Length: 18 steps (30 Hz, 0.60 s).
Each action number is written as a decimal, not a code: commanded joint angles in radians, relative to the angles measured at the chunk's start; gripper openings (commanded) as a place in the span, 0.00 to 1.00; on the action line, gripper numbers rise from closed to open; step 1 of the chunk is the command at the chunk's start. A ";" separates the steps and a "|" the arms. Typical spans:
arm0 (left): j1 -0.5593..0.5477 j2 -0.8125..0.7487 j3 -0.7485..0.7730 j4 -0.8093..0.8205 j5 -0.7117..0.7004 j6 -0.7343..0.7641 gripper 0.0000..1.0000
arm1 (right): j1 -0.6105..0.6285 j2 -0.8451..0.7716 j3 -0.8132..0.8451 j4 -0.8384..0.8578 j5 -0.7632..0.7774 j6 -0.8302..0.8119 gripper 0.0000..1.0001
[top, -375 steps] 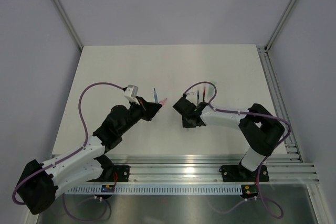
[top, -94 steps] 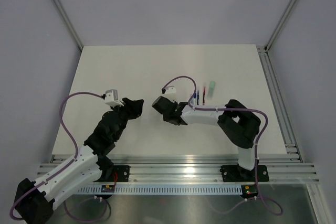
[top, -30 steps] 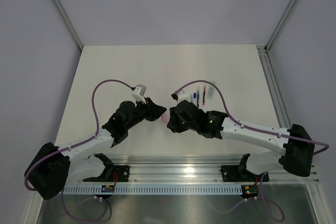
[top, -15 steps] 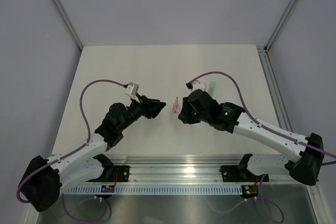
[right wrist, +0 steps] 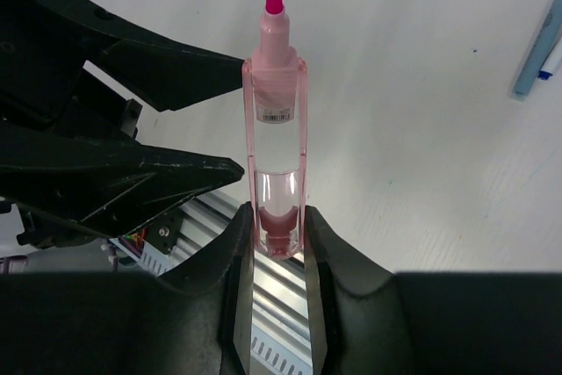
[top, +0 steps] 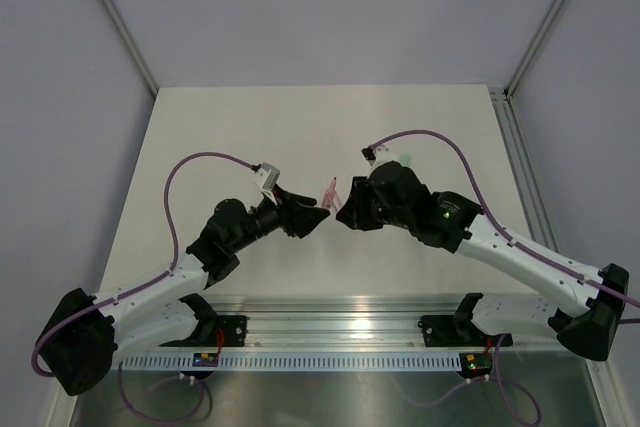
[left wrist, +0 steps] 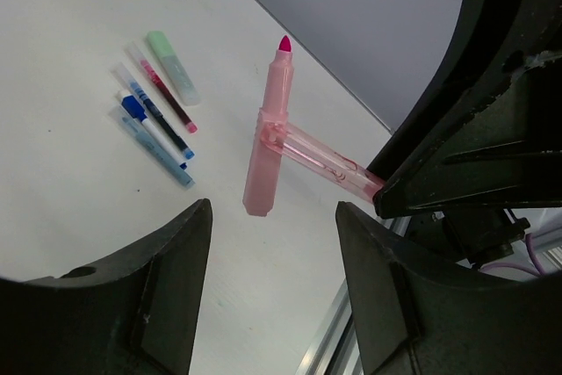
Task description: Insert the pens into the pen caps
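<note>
Presently, pink pen (left wrist: 268,160): we find it off the table (left wrist: 70,59), in the air between the two grippers near the middle of the scene. It stands roughly upright with its magenta tip bare.
translucent pink tube (left wrist: 320,154): it runs crosswise from the pen's middle toward the right arm. We judge it to be the pen cap, but we cannot tell how it joins the pen.
right gripper (right wrist: 278,226): closed on the tube's end away from the pen, so this grip alone carries both pieces. We judge it is presenting the pen to the other arm.
left gripper (left wrist: 274,226): jaws parted, one on each side of the pen's lower end, touching nothing.
loose pens: red pen (left wrist: 162,98), dark blue pen (left wrist: 154,116) and light blue pen (left wrist: 154,151) lie side by side on the table, right and far of the held pair. We judge them already capped.
mint cap (left wrist: 173,68): lies just beside the red pen.
</note>
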 commanded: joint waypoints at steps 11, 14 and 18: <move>-0.019 0.005 0.025 0.069 0.014 0.056 0.54 | -0.007 -0.032 0.006 0.072 -0.147 0.053 0.00; -0.021 0.002 0.022 0.070 0.007 0.053 0.49 | -0.007 -0.033 -0.003 0.077 -0.158 0.054 0.00; -0.022 0.005 0.022 0.070 0.004 0.052 0.28 | -0.007 -0.036 -0.011 0.077 -0.158 0.054 0.00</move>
